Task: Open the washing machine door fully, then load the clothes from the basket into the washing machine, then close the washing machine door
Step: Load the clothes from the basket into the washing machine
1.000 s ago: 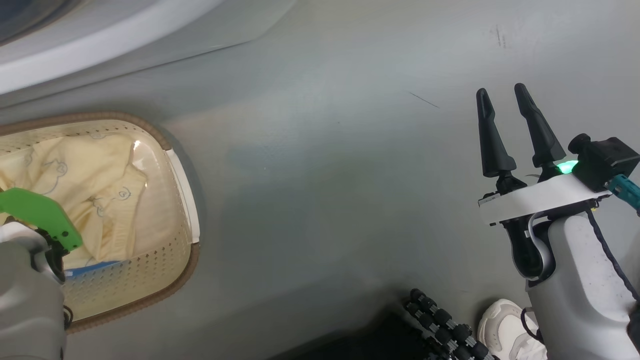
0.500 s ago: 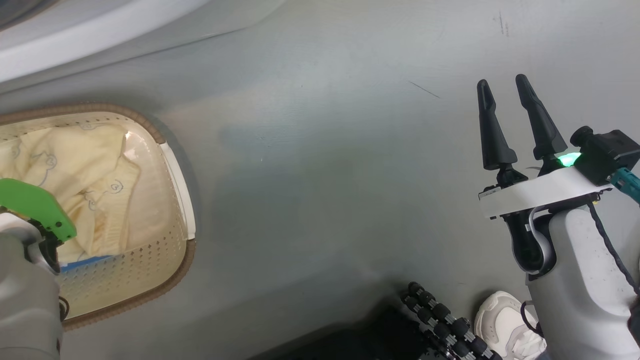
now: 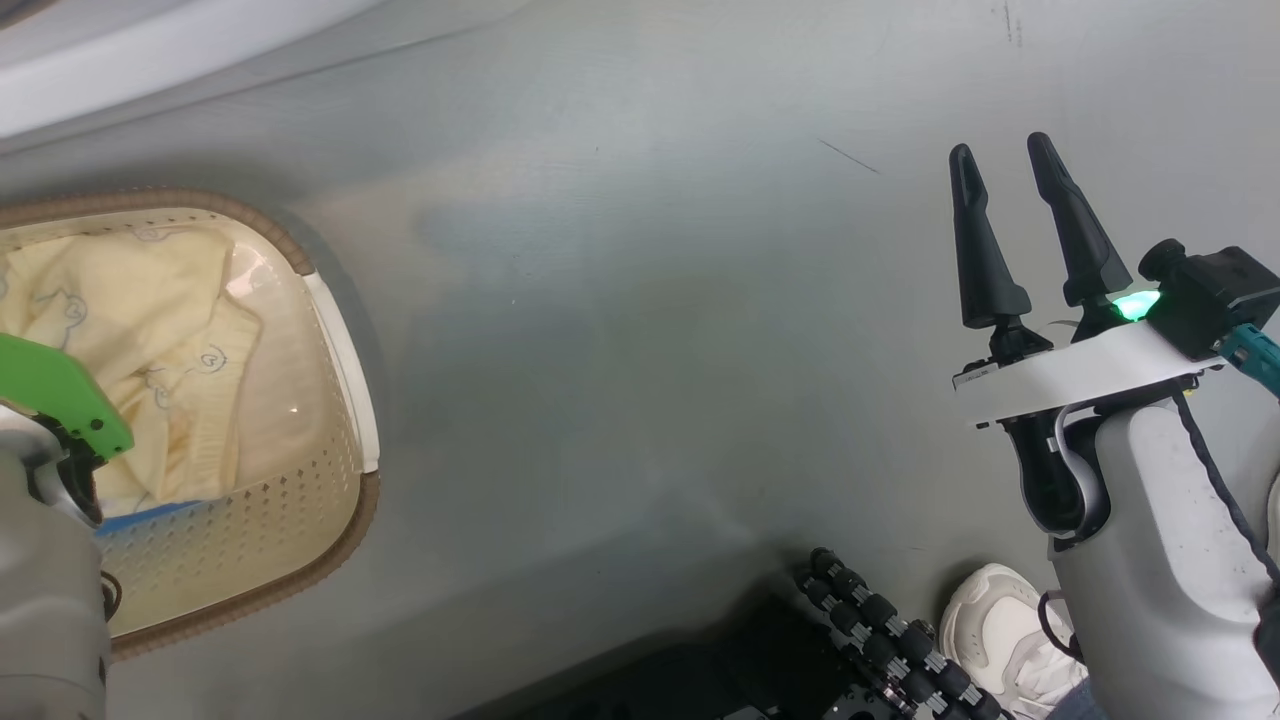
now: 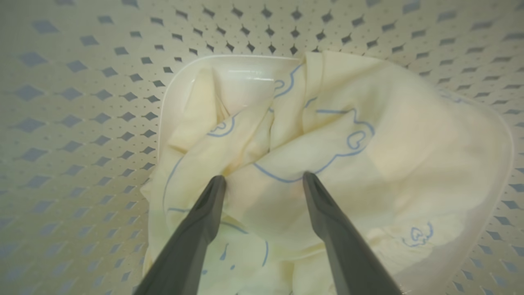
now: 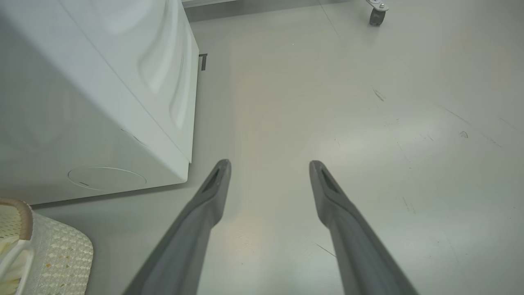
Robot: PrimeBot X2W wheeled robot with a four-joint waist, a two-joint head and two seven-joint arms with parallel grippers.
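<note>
The cream basket (image 3: 335, 360) with its brown rim stands on the floor at the left, holding the clothes (image 3: 150, 340), cream with faint blue outlines. My left gripper (image 4: 264, 178) is down inside the basket, open, its fingertips (image 4: 217, 182) right at the crumpled clothes (image 4: 348, 164), with no fabric pinched between them. Over bare floor at the right, my right gripper (image 3: 1003, 150) is open and holds nothing. The white washing machine (image 5: 123, 82) stands beyond the basket (image 5: 53, 254), and its edge (image 3: 150, 60) crosses the top left. The washing machine door is out of view.
A person's white shoe (image 3: 995, 625) and a black ribbed part of my base (image 3: 880, 630) lie at the bottom right. A caster wheel (image 5: 376, 12) stands far off on the grey floor (image 3: 640, 350).
The whole head view has slid up and to the left, so the camera moved. Basket, clothes and both grippers keep their places relative to each other.
</note>
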